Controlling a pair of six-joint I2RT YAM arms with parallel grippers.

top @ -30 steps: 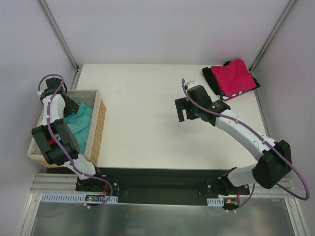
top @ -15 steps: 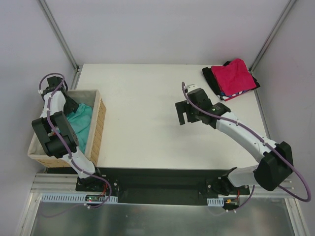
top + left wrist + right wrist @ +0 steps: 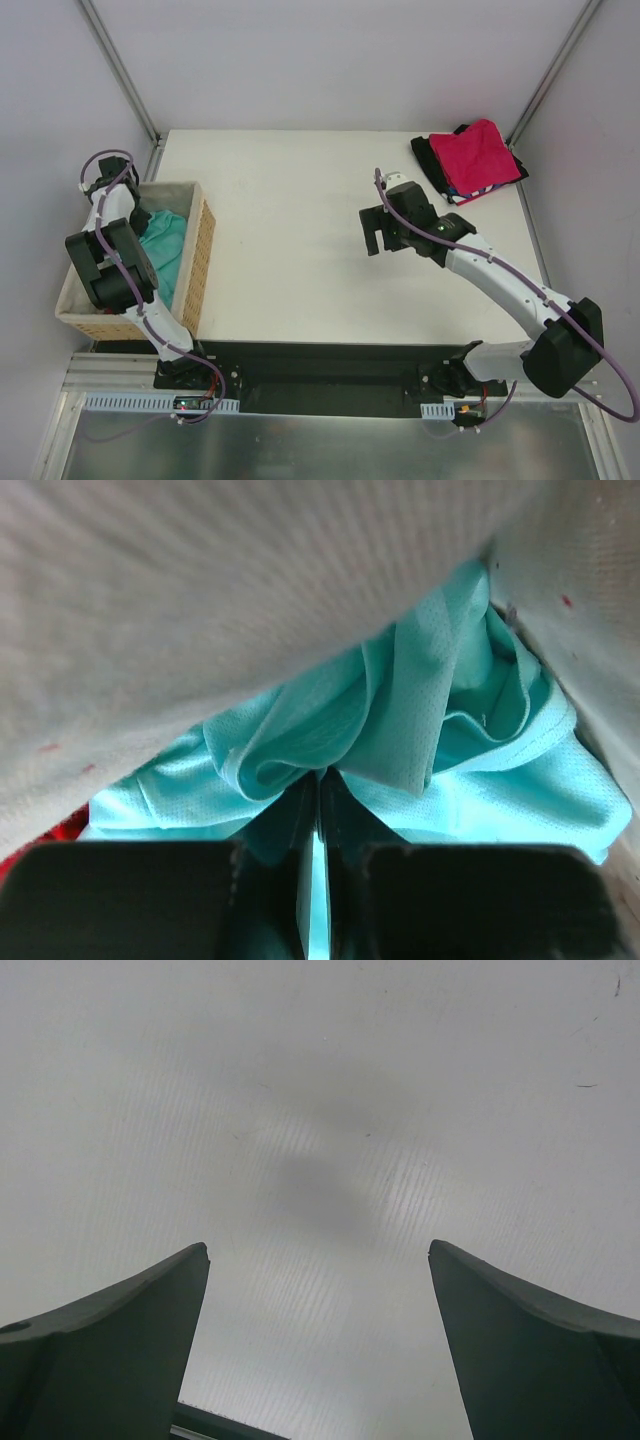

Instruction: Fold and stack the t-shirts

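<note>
**White tabletop (image 3: 290,260), left tool (image 3: 320,775) clamped in basket (image 3: 201,250)**

From above, you see the teal t-shirt (image 3: 165,245) in the basket at left and the red t-shirt (image 3: 483,152) at the far right corner. Left wrist: the left tool pinches a teal fold. Right wrist: the right tool (image 3: 318,1250) gapes above the tabletop.

top external: high, from near side, facing down on whole table (image 3: 290,230) | left wrist: tight on teal-green t-shirt (image 3: 450,730) inside basket (image 3: 203,250) — shared with top external | right wrist: close above table
</note>
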